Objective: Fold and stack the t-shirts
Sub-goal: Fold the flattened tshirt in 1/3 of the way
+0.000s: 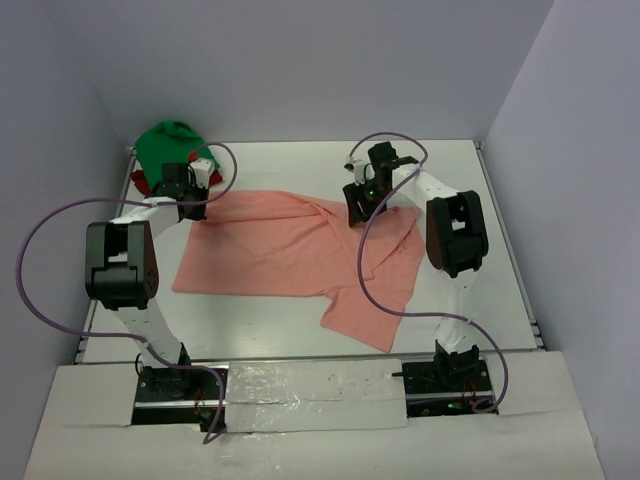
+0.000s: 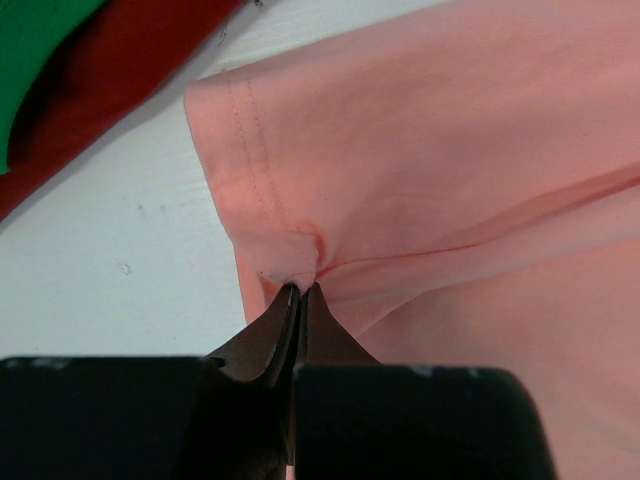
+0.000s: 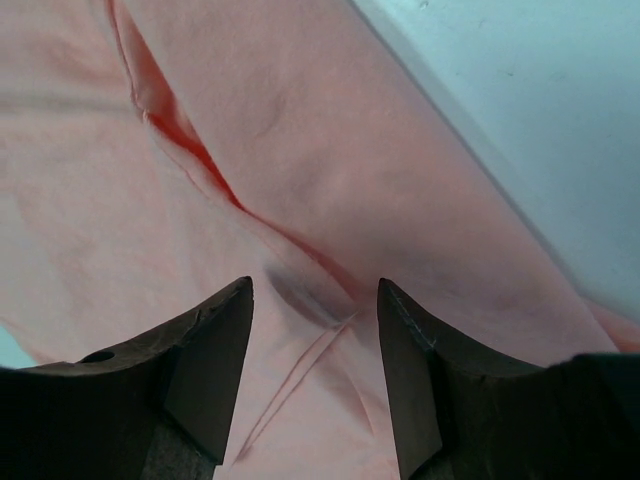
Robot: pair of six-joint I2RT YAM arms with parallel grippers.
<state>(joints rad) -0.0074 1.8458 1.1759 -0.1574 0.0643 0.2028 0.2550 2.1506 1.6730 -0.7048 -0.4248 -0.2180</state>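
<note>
my left gripper (image 2: 300, 292) clenches the salmon-pink t-shirt (image 1: 290, 250) by its ten o'clock hem corner; my right gripper (image 3: 315, 300) gapes over its two o'clock crease. it lies mid-table, hardly folded; the green t-shirt (image 1: 165, 145) and dark red t-shirt (image 2: 120, 70) wait at eleven.

We show the spread t-shirt (image 1: 290, 245) lying flat across the middle of the bench (image 1: 500, 300), one corner reaching toward the near edge at right. In the far left corner the upper t-shirt (image 1: 165, 145) lies bunched on the lower t-shirt (image 1: 143, 183), just behind the left hand (image 1: 196, 208), which meets the spread t-shirt's far left hem corner. The right hand (image 1: 358, 213) stands over its far right part.
</note>
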